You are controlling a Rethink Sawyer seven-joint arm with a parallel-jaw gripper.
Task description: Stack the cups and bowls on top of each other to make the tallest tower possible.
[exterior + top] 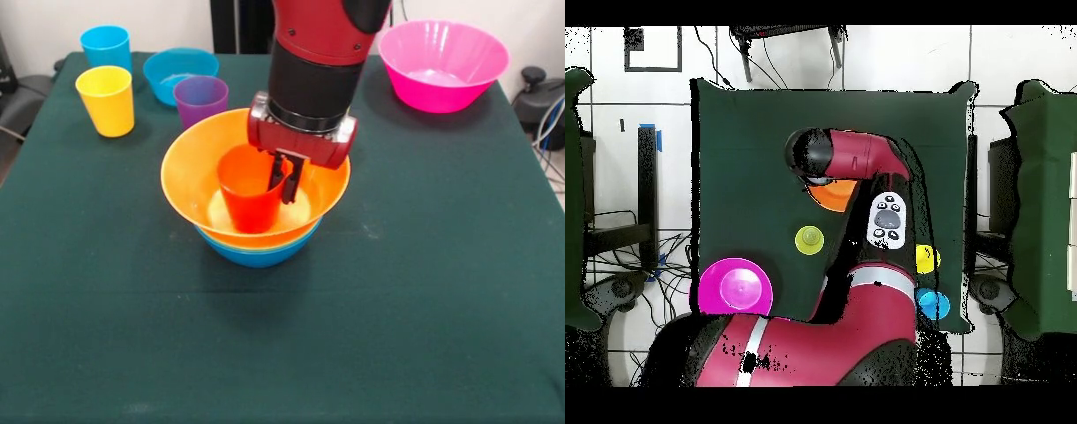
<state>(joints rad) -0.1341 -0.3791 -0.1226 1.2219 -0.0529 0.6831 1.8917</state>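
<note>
The tower stands mid-table: a medium blue bowl (257,255) at the bottom, a large orange-yellow bowl (189,177) nested in it, and an orange cup (247,199) upright inside that. My gripper (284,178) comes down from above, and its black fingers (291,185) pinch the cup's right rim. In the overhead view the arm covers the gripper, leaving only a slice of the orange-yellow bowl (835,193) showing.
A blue cup (106,46), a yellow cup (106,100), a purple cup (201,100) and a small blue bowl (181,72) stand at the far left. The pink bowl (441,64) is far right. A pale yellow-green cup (810,239) stands near the arm.
</note>
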